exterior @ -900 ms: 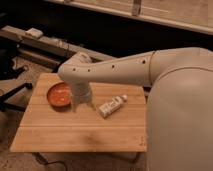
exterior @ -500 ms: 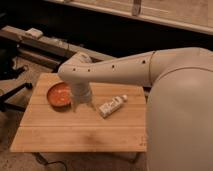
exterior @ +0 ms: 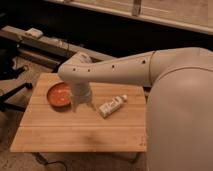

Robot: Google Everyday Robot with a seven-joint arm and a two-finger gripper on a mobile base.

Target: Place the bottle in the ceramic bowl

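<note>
Camera view: claw (exterior: 83, 104) hangs at the wrist end of the white arm (exterior: 115, 72), pointing down over the wooden table (exterior: 75, 135). Its fingers stand apart with nothing between them; it holds nothing. Bottle (exterior: 111, 106) lies on its side on the table just beside the claw, on the picture-right, not touching it, cap end pointing away from the claw. Ceramic bowl (exterior: 58, 95) sits on the claw's other side, picture-left, its near edge partly hidden behind the wrist. Claw stands between the two. Bowl interior shows nothing in it.
</note>
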